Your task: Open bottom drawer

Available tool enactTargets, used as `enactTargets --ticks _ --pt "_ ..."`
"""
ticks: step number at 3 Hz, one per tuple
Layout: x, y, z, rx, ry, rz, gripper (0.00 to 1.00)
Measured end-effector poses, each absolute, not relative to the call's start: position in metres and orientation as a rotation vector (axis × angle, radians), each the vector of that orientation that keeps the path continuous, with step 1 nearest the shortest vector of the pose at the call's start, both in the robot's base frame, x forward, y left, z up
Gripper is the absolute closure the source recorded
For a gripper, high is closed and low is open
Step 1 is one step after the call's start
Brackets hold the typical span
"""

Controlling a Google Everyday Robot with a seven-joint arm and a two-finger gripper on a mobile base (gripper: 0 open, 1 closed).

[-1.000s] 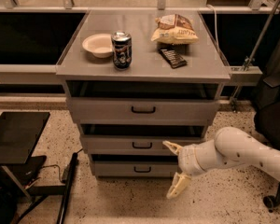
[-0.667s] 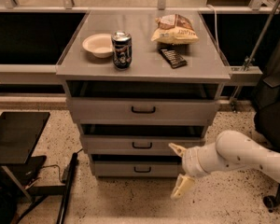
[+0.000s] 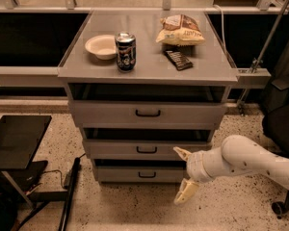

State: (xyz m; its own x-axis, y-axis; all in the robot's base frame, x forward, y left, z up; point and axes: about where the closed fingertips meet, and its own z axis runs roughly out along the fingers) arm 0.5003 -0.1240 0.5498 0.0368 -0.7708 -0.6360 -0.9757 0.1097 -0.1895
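Reaching in from the right on a white, rounded arm [image 3: 253,160], the cream two-finger gripper [image 3: 178,176] hangs with its fingers spread wide apart, one tip up and one down, holding nothing. Just to its left, and partly behind it, sits the grey flat-fronted bottom drawer [image 3: 125,173]. The drawer's long axis runs level, left to right, and its front faces the camera. Its right end is hidden behind the gripper. It is the lowest and narrowest-looking front of the three. It has a small black bar handle [image 3: 147,174] at centre, left of the gripper and apart from it, and a dark gap above. Above and left of the gripper are the grey middle drawer [image 3: 135,149] and, higher, the wider grey top drawer [image 3: 111,113]. On the grey cabinet top [image 3: 149,66], well above the gripper, stand a pale round bowl [image 3: 101,46] and a dark drink can [image 3: 125,52]. A crinkled snack bag [image 3: 179,31] and a dark flat wrapped bar [image 3: 178,59] lie there too. The floor [image 3: 130,206] below is speckled stone. A low black table [image 3: 17,141] stands far left of the gripper, and a dark chair [image 3: 282,124] stands to the right.
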Motion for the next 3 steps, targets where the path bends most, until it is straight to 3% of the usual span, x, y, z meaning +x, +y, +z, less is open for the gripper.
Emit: enactTargets --ticks 2,3 --pt "0.461 -0.123 0.487 -1.638 1.747 0.445 0.0" --pt "0.435 -0.161 0.409 -1.462 1.786 0.378 0.0"
